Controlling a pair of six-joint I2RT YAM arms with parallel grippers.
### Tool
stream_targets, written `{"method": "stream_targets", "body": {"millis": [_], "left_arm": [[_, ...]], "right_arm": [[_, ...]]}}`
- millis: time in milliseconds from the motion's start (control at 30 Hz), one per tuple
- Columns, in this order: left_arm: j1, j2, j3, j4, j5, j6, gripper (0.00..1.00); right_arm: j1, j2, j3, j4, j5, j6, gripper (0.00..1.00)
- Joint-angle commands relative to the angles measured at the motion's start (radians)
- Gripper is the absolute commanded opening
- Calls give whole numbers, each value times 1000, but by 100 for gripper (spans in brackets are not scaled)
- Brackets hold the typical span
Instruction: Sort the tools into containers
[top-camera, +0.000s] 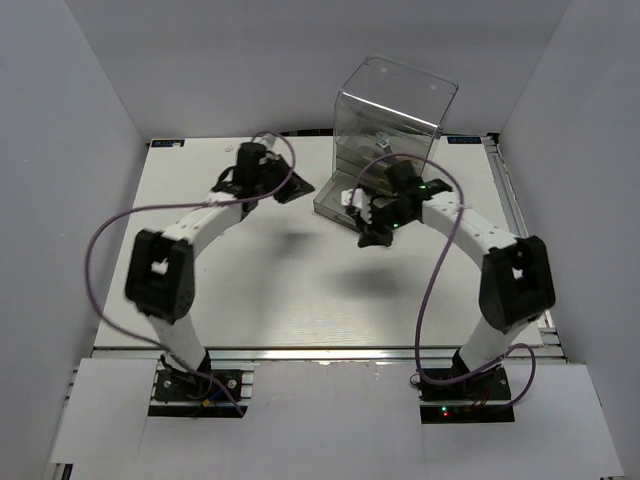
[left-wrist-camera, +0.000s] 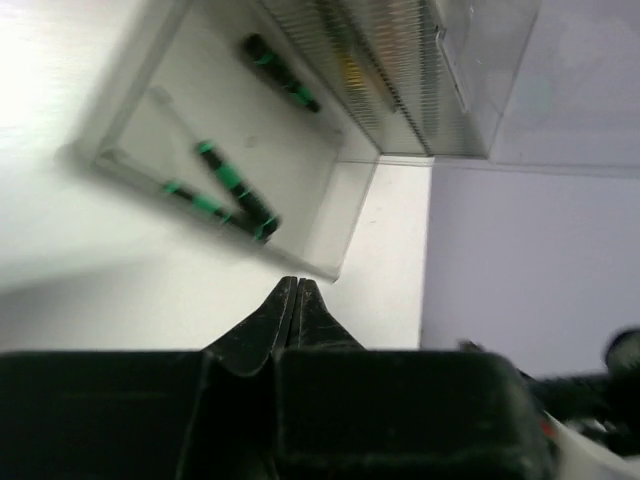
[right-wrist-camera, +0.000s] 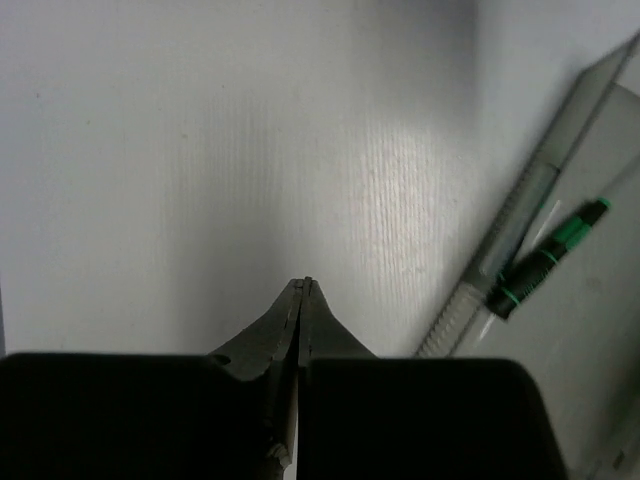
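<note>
The containers are drawers of a tall smoky transparent cabinet (top-camera: 395, 105) at the back of the table. Its lowest drawer (top-camera: 332, 197) is pulled out. In the left wrist view black-green screwdrivers (left-wrist-camera: 236, 189) lie inside that drawer (left-wrist-camera: 345, 215), and a yellow shape (left-wrist-camera: 350, 70) shows through a ribbed drawer front above. My left gripper (left-wrist-camera: 297, 282) is shut and empty, just left of the drawer's near corner. My right gripper (right-wrist-camera: 305, 285) is shut and empty over bare table, with the drawer and one screwdriver (right-wrist-camera: 548, 262) to its right. A wrench also shows in the cabinet, above the open drawer.
Purple cables (top-camera: 100, 250) loop from both arms over the white table. Grey walls close in the left, right and back sides. The left arm (top-camera: 160, 275) and right arm (top-camera: 515, 280) bend inward toward the cabinet.
</note>
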Motion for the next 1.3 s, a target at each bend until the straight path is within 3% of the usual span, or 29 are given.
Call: {"method": "stream_targets", "body": {"millis": [0, 67, 233, 433, 500, 567, 600, 700, 733, 933, 1233, 1267], "left_arm": [[94, -320, -216, -66, -104, 147, 6], [131, -420, -315, -92, -135, 168, 6], [229, -734, -543, -184, -190, 187, 10], [234, -925, -714, -239, -247, 143, 15], [232, -962, -740, -248, -253, 129, 16], [234, -971, -733, -268, -264, 138, 16], [234, -969, -726, -277, -270, 140, 16], [234, -952, -711, -281, -269, 142, 16], [234, -947, -709, -279, -264, 140, 16], [234, -936, -714, -265, -247, 134, 17], [234, -938, -713, -250, -243, 134, 31], [234, -939, -713, -250, -243, 135, 37]], "right_arm": [[119, 107, 91, 71, 165, 161, 0], [168, 161, 130, 99, 275, 296, 0], [219, 296, 210, 152, 438, 425, 0], [229, 387, 233, 309, 734, 545, 0], [229, 402, 239, 350, 822, 551, 6], [225, 415, 240, 375, 889, 550, 25], [224, 416, 239, 404, 915, 545, 44], [206, 427, 240, 432, 944, 536, 72], [198, 431, 248, 442, 949, 533, 89], [134, 464, 282, 462, 957, 498, 89], [74, 459, 282, 499, 937, 455, 89], [75, 450, 276, 495, 896, 453, 89]]}}
